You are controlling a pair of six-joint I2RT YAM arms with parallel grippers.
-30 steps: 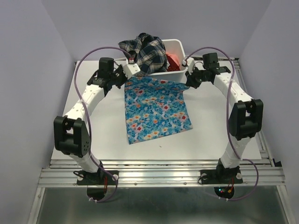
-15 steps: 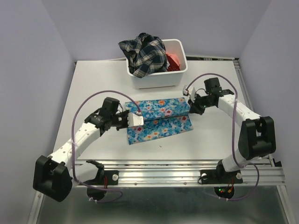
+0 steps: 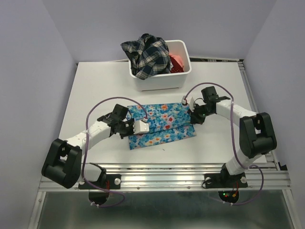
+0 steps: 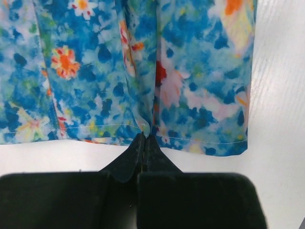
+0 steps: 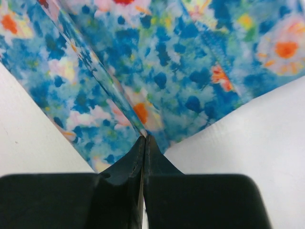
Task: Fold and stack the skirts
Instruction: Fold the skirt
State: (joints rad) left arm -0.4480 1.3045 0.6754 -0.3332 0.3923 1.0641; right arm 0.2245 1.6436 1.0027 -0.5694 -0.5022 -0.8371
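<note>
Between the clenched jaws of the left gripper (image 4: 144,138), the hem of the blue skirt (image 4: 143,71) is being pinched. Cloth is spreading away beyond the tips on both sides, and a crease is running straight ahead from them. The right gripper (image 5: 144,139), its jaws equally clenched, is gripping a folded edge of the same skirt, with fabric fanning out ahead of the tips and bare table (image 5: 248,143) showing to either side. Seen from above, the skirt is lying flat between the two grippers, its upper layer doubled over a lower one. Beyond both grippers and well apart from them, a bin (image 3: 162,82) is holding a plaid skirt (image 3: 145,55) and a coral skirt (image 3: 177,62).
</note>
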